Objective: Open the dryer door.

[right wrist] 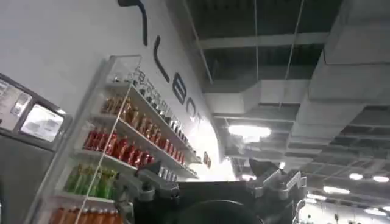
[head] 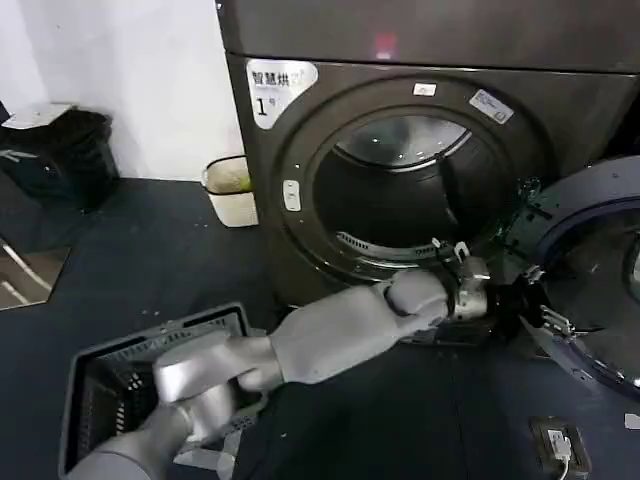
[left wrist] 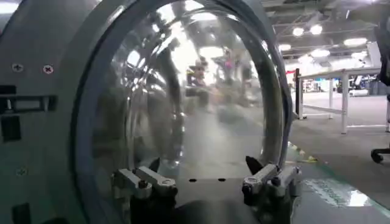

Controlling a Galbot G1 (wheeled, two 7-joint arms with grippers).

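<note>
I am reaching my left arm forward across the dark floor, past the laundry basket (head: 150, 380) sitting by my left side, and my left pincer (head: 520, 305) is working at the inner edge of the dryer door (head: 590, 290), which is standing swung out to the right of the open drum (head: 410, 190). In my left wrist view the left pincer (left wrist: 207, 182) is standing spread wide, its two fingers apart with nothing between them, pointing straight at the bulging glass (left wrist: 183, 103) of the door. The fingertips are looking close to the door's frame below the glass, though I cannot tell whether they are touching it.

I am judging the door to be stiff and fairly heavy, swinging freely on its hinge instead of flexing. The domed glass is looking smooth and slippery, a poor place to press or pinch, and it could scratch or crack under a hard metal tip. The grey plastic inner ring (left wrist: 49, 122) around the glass is offering the better purchase: I am expecting a push or hooked pull at that rim to swing the door wider.

My right pincer (right wrist: 213, 182) is parked, pointing up toward the ceiling, its fingers apart and holding nothing.
</note>
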